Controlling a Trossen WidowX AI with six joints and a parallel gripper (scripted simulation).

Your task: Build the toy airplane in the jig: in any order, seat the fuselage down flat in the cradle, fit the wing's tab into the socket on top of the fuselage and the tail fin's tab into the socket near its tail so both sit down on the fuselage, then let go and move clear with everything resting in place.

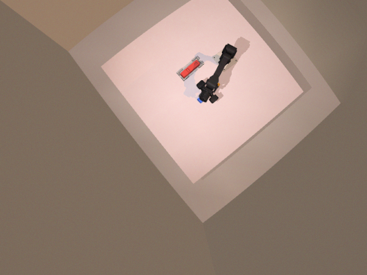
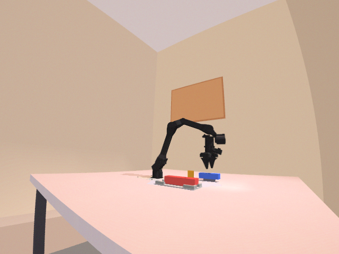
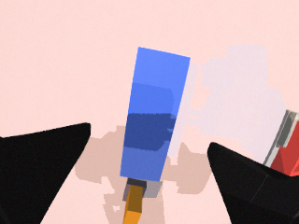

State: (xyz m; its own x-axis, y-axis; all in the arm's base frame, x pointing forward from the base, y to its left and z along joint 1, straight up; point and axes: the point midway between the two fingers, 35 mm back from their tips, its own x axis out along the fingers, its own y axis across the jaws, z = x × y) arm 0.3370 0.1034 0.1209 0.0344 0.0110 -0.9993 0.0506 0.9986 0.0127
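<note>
The red fuselage (image 1: 185, 73) (image 2: 180, 180) (image 3: 293, 156) lies flat in the grey cradle (image 1: 178, 73) (image 2: 192, 187) (image 3: 284, 133), with nothing on top of it. The blue wing (image 1: 199, 100) (image 2: 209, 175) (image 3: 156, 100) lies level on a small grey support (image 2: 208, 180), apart from the fuselage. The orange tail fin (image 1: 218, 84) (image 2: 190, 174) (image 3: 133, 210) stands upright near one end of the wing. My gripper (image 2: 208, 168) (image 3: 151, 139) is open and empty, pointing down above the wing. In the wrist view its fingers are on either side of the wing. The wing's tab is hidden.
The arm's base (image 2: 157, 173) stands on the pink table (image 1: 166, 118) (image 2: 219, 213), behind the cradle in the exterior view. The cradle lies to one side of the wing and tail fin. The arm hides part of the wing in the top view.
</note>
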